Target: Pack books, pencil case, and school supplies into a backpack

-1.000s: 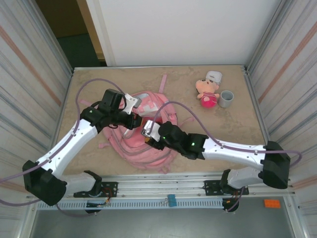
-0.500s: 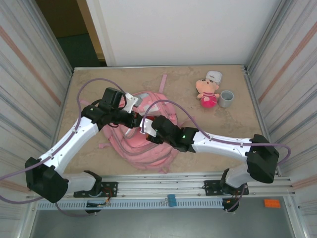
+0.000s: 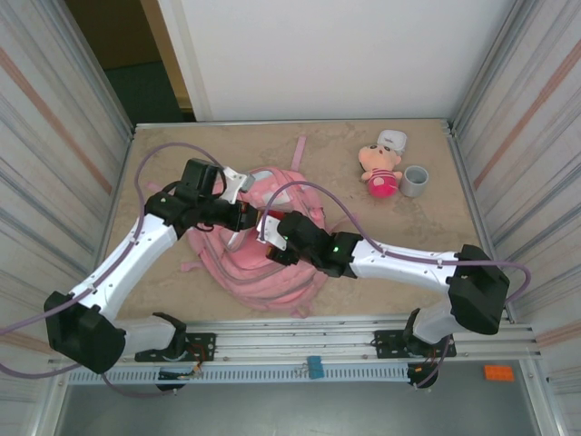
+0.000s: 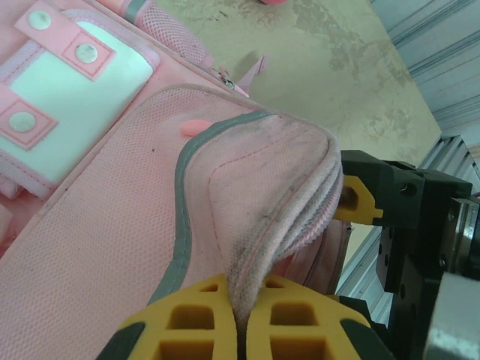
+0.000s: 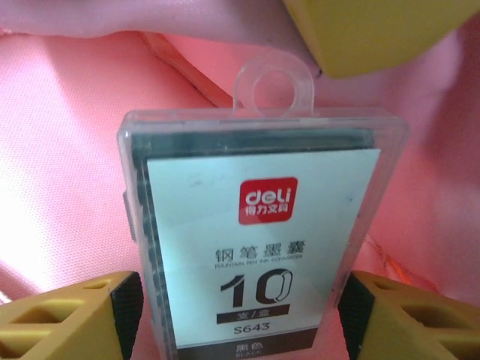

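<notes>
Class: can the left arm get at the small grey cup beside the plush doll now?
Probably not: the left gripper is shut on the pink fabric backpack's flap, and the small grey cup stands beyond the right arm.

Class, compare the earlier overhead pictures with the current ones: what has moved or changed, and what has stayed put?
The right arm moved down, carrying the right tool farther into the backpack opening, where the clear box lies between its fingers. Whether the box has been released is unclear. The left tool stayed pinched on the flap. The doll and cup have not moved.
</notes>
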Controlling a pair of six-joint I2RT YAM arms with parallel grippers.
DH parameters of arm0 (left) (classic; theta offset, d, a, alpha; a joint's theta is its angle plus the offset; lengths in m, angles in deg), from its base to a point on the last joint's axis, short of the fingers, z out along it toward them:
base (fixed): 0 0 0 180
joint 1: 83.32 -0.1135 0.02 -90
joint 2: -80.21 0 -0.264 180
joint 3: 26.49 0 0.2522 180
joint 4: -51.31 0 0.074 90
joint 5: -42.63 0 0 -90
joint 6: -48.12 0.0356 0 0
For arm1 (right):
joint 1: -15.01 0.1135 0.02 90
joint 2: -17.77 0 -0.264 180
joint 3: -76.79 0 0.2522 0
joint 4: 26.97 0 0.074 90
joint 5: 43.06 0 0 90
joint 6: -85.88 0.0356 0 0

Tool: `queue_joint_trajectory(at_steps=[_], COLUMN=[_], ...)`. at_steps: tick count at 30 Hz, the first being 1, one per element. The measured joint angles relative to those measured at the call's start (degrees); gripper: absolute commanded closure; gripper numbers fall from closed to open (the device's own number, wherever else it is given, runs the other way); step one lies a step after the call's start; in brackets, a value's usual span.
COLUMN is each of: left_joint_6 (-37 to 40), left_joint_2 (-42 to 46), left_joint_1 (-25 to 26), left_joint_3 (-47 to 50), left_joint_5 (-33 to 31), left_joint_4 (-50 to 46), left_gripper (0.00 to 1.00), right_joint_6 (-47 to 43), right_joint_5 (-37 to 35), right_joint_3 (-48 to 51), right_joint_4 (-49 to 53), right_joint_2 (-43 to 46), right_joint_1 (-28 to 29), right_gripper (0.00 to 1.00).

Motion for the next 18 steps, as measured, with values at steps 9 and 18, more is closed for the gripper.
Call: queue_joint_trajectory(at_steps=[9,18], left_joint_6=[0.00,-0.04], left_joint_2=[1.75,2.01], left_joint_1=[-0.07,-0.07], left_joint_3=[1.01,1.22], left_joint_5=[-1.62,-1.75], left_joint_4=[0.26,0.94], left_gripper=[1.00,1.00], right_joint_6=[8.59,15.72], right_joint_5=[2.54,3.45], right_joint_3=[3.74,6.49], right_joint_4=[-4.35,-5.44], right_joint_2=[2.62,5.31], right_joint_1=[-1.90,-2.21], right_gripper=[0.27,0.27])
